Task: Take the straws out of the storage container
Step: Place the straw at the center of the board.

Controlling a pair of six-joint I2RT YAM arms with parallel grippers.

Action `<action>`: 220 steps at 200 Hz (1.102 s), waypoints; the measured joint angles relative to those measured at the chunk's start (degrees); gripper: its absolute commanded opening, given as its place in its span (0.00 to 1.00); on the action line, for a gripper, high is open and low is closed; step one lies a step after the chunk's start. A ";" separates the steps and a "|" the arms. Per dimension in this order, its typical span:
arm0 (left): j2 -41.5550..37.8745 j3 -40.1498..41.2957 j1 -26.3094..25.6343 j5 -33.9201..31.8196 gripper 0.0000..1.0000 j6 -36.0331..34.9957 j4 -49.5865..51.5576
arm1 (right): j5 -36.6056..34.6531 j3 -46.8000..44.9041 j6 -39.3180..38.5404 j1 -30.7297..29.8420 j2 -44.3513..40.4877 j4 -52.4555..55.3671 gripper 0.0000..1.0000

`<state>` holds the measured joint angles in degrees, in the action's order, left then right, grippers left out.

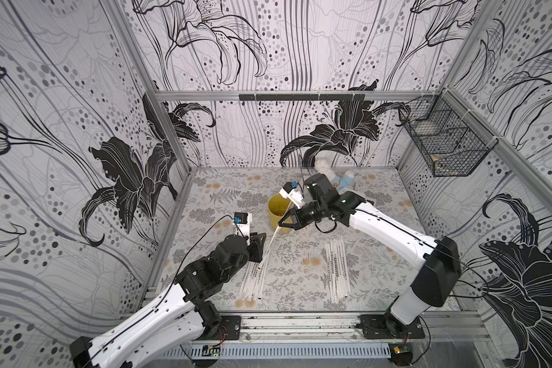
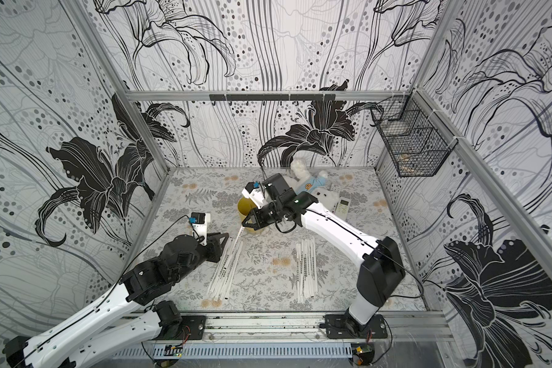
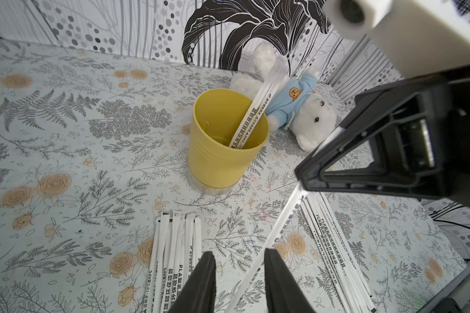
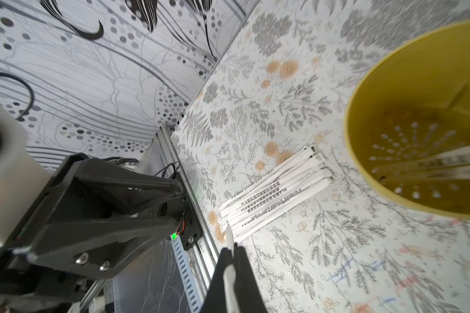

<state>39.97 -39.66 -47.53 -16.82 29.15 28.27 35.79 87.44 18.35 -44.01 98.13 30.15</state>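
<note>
The storage container, a yellow cup (image 1: 279, 212) (image 3: 223, 151), stands upright mid-table with a few straws (image 3: 253, 116) leaning inside it. My right gripper (image 1: 281, 223) (image 4: 232, 248) hangs just in front of the cup, shut on one straw (image 3: 280, 225) near its upper end. That straw slants down toward my left gripper (image 1: 262, 237) (image 3: 239, 252), which is open, and its lower part passes between the left fingers, close to one of them. Several straws lie in a pile (image 1: 252, 277) by the left arm. Another pile (image 1: 338, 267) lies front right.
A white teddy (image 1: 338, 181) in a blue shirt lies behind the cup, with a white remote (image 2: 343, 204) beside it. A black wire basket (image 1: 443, 140) hangs on the right wall. Aluminium rails border the floral table.
</note>
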 measured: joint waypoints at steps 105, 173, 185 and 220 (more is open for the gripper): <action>-7.52 4.55 0.00 -0.35 0.35 1.86 0.63 | 4.09 6.75 0.24 -3.61 14.60 0.11 0.10; -7.54 4.66 0.00 -0.33 0.35 1.84 0.63 | 4.79 7.15 0.35 -3.61 16.20 0.11 0.13; -7.74 4.70 0.00 -0.35 0.35 1.84 0.63 | 4.98 7.17 0.44 -3.61 16.26 0.15 0.15; -8.44 4.72 0.00 -0.37 0.35 1.84 0.63 | 4.85 7.61 0.39 -3.74 16.57 0.87 0.28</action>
<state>31.53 -34.94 -47.53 -17.19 30.98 28.91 40.64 95.04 18.74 -47.75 114.69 31.03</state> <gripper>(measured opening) 0.351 0.249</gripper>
